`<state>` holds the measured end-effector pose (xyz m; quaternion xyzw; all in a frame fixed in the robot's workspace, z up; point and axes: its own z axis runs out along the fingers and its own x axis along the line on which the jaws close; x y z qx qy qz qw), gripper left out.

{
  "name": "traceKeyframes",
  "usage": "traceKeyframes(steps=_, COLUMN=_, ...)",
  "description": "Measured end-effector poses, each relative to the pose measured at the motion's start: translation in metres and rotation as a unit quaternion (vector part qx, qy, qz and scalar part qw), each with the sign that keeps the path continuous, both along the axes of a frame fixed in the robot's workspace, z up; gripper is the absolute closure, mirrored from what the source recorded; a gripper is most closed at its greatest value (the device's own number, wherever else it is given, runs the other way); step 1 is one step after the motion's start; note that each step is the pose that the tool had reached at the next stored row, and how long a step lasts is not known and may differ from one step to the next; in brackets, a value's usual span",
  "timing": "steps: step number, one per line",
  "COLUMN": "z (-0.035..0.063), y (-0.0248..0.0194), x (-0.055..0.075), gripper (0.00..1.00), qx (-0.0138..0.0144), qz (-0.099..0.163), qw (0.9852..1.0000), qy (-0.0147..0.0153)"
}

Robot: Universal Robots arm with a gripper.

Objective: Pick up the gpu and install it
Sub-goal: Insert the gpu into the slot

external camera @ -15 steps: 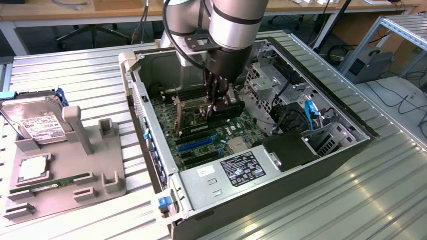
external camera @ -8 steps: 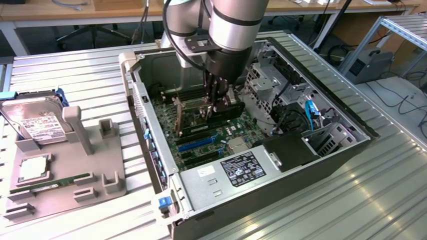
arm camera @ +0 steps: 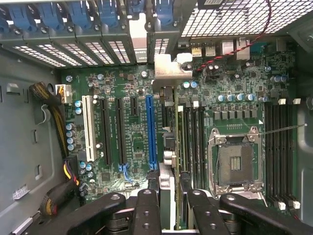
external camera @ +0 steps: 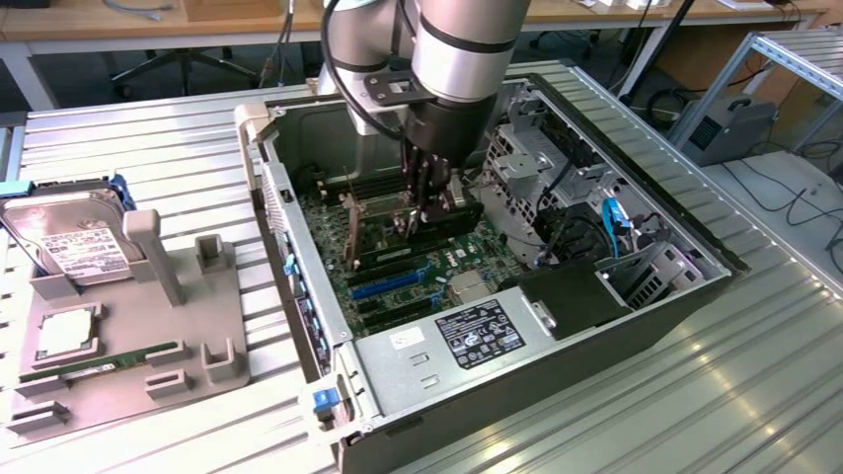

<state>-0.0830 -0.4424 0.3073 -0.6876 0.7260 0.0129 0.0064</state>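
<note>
Ribbed metal worktop (external camera: 737, 375) carries an open computer case (external camera: 658, 306), its motherboard (arm camera: 132, 147) facing up. Reaching down inside, the claw (arm camera: 168, 200) is clenched on the gpu (arm camera: 168, 142), which stands on edge between its fingers (arm camera: 146, 205), silvery bracket (arm camera: 168, 66) at the far end, beside the blue slot (arm camera: 151, 129).

Ribbed metal tabletop (external camera: 737, 395), wooden desks (external camera: 132, 25) behind, aluminium frame (external camera: 791, 59)
</note>
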Motion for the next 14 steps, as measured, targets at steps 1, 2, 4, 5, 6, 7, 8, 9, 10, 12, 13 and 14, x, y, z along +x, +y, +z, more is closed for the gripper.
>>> traceKeyframes(steps=1, z=-0.0003, y=-0.0001, x=-0.0001, gripper=0.73, qx=0.0000, qz=0.000, qw=1.0000, qy=0.0000)
traceKeyframes(steps=2, z=-0.0007, y=-0.0001, x=-0.0003, gripper=0.73, qx=0.0000, qz=0.000, qw=1.0000, qy=0.0000)
traceKeyframes(steps=4, z=-0.0013, y=-0.0002, x=-0.0004, gripper=0.73, qx=0.0000, qz=0.000, qw=1.0000, qy=0.0000)
traceKeyframes(steps=5, z=-0.0016, y=-0.0003, x=-0.0004, gripper=0.73, qx=0.0000, qz=0.000, qw=1.0000, qy=0.0000)
traceKeyframes(steps=6, z=-0.0018, y=-0.0003, x=-0.0004, gripper=0.73, qx=0.0000, qz=0.000, qw=1.0000, qy=0.0000)
traceKeyframes(steps=7, z=-0.0021, y=-0.0004, x=-0.0005, gripper=0.73, qx=0.0001, qz=0.000, qw=1.0000, qy=0.0000)
traceKeyframes(steps=8, z=-0.0022, y=-0.0004, x=-0.0006, gripper=0.73, qx=0.0000, qz=0.000, qw=1.0000, qy=0.0000)
traceKeyframes(steps=9, z=-0.0024, y=-0.0005, x=-0.0007, gripper=0.73, qx=0.0000, qz=0.000, qw=1.0000, qy=0.0000)
traceKeyframes(steps=10, z=-0.0026, y=-0.0006, x=-0.0007, gripper=0.73, qx=0.0000, qz=0.000, qw=1.0000, qy=0.0000)
traceKeyframes(steps=12, z=-0.0030, y=-0.0007, x=-0.0009, gripper=0.73, qx=0.0000, qz=0.000, qw=1.0000, qy=0.0000)
traceKeyframes(steps=13, z=-0.0031, y=-0.0008, x=-0.0010, gripper=0.73, qx=0.0000, qz=0.000, qw=1.0000, qy=0.0000)
traceKeyframes(steps=14, z=-0.0032, y=-0.0008, x=-0.0010, gripper=0.73, qx=0.0000, qz=0.000, qw=1.0000, qy=0.0000)
